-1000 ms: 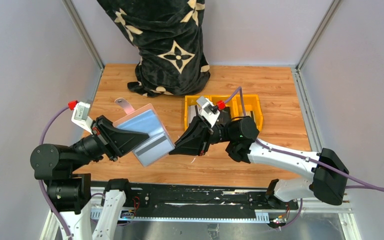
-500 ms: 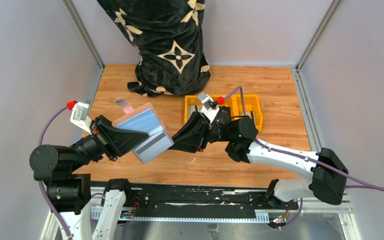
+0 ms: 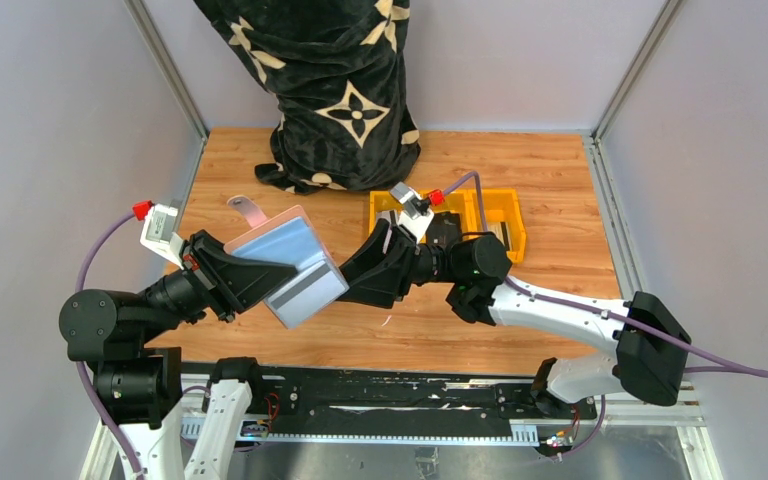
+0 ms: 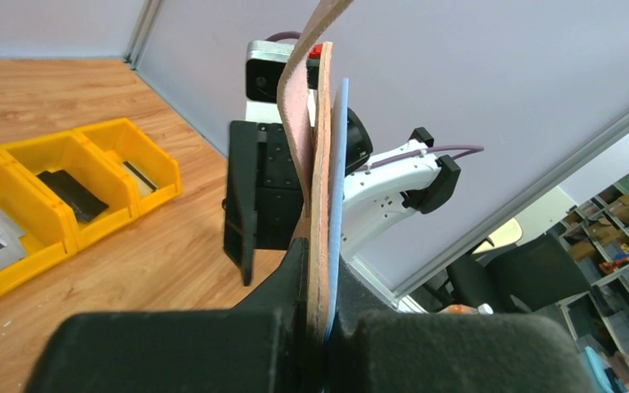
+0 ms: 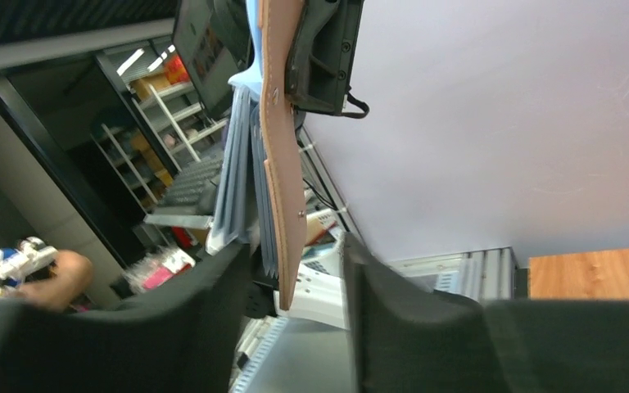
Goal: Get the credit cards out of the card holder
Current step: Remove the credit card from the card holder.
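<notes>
My left gripper (image 3: 282, 272) is shut on the card holder (image 3: 272, 224), a brown wallet held up above the table with its pale blue inner sleeves showing. In the left wrist view the card holder (image 4: 319, 205) stands edge-on between the shut jaws (image 4: 328, 327), with its blue inner sleeve beside the cover. My right gripper (image 3: 347, 285) is open at the wallet's right corner. In the right wrist view its jaws (image 5: 295, 270) stand on either side of the card holder's end (image 5: 282, 188) and several grey-blue sleeves (image 5: 237, 164), apart from them.
A yellow three-compartment bin (image 3: 508, 215) stands on the wooden table behind my right arm; it also shows in the left wrist view (image 4: 16, 246), holding a pale card and a black item. A black patterned cloth (image 3: 330, 80) hangs at the back.
My right gripper has opened at the held card holder, and its open jaws now straddle the wallet's corner. My left gripper has stayed still.
</notes>
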You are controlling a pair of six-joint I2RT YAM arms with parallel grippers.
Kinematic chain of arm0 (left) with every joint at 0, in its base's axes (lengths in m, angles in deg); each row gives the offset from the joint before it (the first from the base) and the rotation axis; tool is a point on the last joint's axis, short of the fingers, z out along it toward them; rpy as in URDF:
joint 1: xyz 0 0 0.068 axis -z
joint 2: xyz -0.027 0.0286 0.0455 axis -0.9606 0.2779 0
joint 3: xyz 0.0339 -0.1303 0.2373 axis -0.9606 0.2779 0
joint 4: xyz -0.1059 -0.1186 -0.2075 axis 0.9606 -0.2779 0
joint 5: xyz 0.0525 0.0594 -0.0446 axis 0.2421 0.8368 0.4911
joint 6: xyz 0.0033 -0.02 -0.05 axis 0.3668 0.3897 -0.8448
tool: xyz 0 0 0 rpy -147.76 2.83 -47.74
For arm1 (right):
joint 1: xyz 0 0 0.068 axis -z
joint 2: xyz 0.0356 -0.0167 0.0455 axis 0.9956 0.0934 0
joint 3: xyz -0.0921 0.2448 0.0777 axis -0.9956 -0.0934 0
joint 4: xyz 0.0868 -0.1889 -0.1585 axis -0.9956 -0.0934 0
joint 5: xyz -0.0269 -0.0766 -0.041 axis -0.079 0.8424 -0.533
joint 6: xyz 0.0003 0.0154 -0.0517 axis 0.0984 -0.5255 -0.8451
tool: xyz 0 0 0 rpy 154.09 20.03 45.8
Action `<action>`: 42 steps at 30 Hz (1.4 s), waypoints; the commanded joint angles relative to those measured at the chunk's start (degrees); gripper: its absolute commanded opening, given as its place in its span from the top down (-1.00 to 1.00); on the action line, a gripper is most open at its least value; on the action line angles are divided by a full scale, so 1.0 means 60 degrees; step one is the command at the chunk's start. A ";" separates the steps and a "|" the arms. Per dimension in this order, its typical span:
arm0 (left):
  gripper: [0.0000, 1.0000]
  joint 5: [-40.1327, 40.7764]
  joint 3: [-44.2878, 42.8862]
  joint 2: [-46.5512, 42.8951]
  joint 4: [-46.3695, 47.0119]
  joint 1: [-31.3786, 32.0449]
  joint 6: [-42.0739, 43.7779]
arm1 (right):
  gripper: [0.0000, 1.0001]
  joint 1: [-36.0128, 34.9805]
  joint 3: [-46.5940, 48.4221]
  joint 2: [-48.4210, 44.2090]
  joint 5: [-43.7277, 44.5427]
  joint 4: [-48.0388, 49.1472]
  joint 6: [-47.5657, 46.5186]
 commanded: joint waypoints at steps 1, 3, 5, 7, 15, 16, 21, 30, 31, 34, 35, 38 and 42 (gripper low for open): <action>1.00 -0.0199 -0.0080 0.0009 -0.0006 0.0010 0.0142 | -0.11 -0.0095 0.0337 0.0030 0.0599 0.0672 0.0268; 1.00 -0.0210 -0.0073 0.0009 -0.0026 0.0010 0.0184 | -0.37 -0.0095 0.0394 0.0060 0.0692 0.0716 0.0328; 1.00 -0.0227 -0.0037 -0.0006 -0.0075 0.0010 0.0278 | -0.47 -0.0095 0.0439 0.0062 0.0726 0.0714 0.0412; 1.00 -0.0243 -0.0027 -0.0032 -0.0143 0.0018 0.0389 | -0.49 -0.0095 0.0466 0.0061 0.0761 0.0688 0.0456; 1.00 -0.0326 0.0192 -0.0147 -0.0206 0.0010 0.0696 | -0.54 -0.0095 0.0847 0.0057 0.1162 -0.0322 0.0083; 1.00 -0.0341 0.0215 -0.0165 -0.0222 0.0010 0.0725 | -0.54 -0.0095 0.0925 0.0076 0.1169 -0.0432 0.0021; 1.00 -0.0431 0.0257 -0.0237 -0.0307 0.0010 0.0853 | -0.56 -0.0095 0.1329 0.0263 0.1103 -0.0549 -0.0050; 1.00 -0.0681 0.0519 -0.0404 -0.0397 0.0010 0.0787 | -0.59 -0.0138 0.1777 0.0812 0.0751 0.0258 0.0256; 1.00 -0.0675 0.0527 -0.0426 -0.0388 0.0010 0.0787 | -0.59 -0.0150 0.1805 0.0900 0.0709 0.0437 0.0361; 1.00 -0.0585 0.0457 -0.0424 -0.0412 0.0010 0.0801 | -0.56 -0.0168 0.1867 0.1143 0.0493 0.0900 0.0717; 1.00 -0.0496 0.0415 -0.0418 -0.0458 0.0010 0.0819 | -0.47 -0.0179 0.1862 0.1209 0.0437 0.1061 0.0849; 1.00 -0.0180 0.0353 -0.0375 -0.0610 0.0010 0.0897 | -0.39 -0.0197 0.1725 0.1365 0.0395 0.1749 0.1304; 1.00 0.0168 0.0456 -0.0379 -0.0818 0.0011 0.1053 | -0.62 -0.0286 0.1448 0.1438 0.0617 0.2590 0.1445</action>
